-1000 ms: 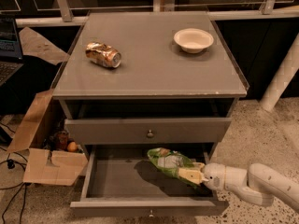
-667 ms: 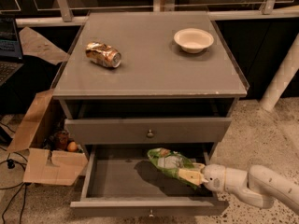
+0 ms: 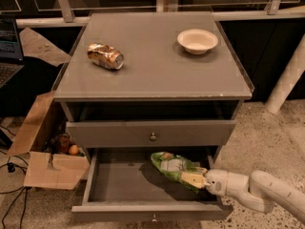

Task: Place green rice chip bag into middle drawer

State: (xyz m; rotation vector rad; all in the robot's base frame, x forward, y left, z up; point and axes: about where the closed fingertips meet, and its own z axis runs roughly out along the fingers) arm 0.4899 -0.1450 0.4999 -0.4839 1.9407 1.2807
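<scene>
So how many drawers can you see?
2. The upper drawer shows only its front panel. The middle drawer is pulled out below it, with the gripper holding the green rice chip bag over it.

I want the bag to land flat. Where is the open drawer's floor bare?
In the middle drawer, the floor is bare from the left wall to the shadow under the green rice chip bag. The right side is crowded: the claw grips the bag there, close to the right wall.
</scene>
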